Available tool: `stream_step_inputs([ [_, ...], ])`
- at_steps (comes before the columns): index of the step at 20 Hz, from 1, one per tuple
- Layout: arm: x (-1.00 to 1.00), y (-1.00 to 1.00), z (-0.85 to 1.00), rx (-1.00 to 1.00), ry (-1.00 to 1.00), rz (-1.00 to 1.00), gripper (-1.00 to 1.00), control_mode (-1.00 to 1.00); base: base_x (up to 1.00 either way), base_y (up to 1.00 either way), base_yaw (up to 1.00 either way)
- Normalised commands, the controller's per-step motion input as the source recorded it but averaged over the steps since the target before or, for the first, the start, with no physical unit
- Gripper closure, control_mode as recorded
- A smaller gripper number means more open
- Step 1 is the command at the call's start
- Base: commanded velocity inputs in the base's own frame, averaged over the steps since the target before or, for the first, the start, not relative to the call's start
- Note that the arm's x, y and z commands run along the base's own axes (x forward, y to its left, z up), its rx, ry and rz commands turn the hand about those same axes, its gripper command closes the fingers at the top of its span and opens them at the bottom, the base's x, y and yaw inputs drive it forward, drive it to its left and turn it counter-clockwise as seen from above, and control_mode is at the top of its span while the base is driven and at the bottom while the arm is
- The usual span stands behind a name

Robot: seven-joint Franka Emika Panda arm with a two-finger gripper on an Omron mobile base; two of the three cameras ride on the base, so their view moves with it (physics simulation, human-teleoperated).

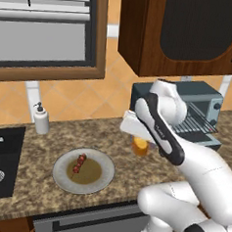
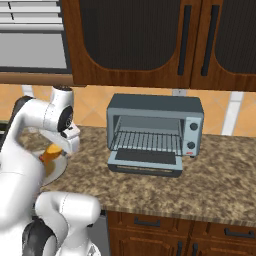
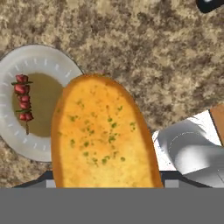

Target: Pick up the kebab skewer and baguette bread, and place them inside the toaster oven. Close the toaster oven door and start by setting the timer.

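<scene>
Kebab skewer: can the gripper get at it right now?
Probably not yet: the gripper seems occupied with the baguette bread. The kebab skewer lies uncovered on the plate, so access looks free once the bread is released.

Toaster oven [image 2: 155, 131] sits on granite counter [image 2: 210, 185], door [image 2: 145, 162] dropped open & lying flat in front, wire rack [image 2: 147, 140] visible inside, 2 knobs on right panel. Dark wood cabinets [image 2: 150, 40] above. At left, white arm bends over w/ baguette bread [image 2: 51, 151] showing orange just below its wrist, above plate [image 2: 56, 170] edge. Fingers hidden behind arm.
</scene>
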Motion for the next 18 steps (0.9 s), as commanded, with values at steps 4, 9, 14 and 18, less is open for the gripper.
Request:
stream_step_inputs([
  [4,-0.02,-1.0,0.56,0.08,0.04,-0.5,1.0,-1.0,0.0,0.0,0.0],
  [9,0.0,-1.0,0.22,0.01,0.07,-0.62,1.0,-1.0,0.0,0.0,0.0],
  [14,0.02,-1.0,0.14,0.0,0.08,-0.62,1.0,-1.0,0.0,0.0,0.0],
  [18,0.51,-0.64,0.04,0.0,0.01,-0.42,1.0,-1.0,0.0,0.0,0.0],
])
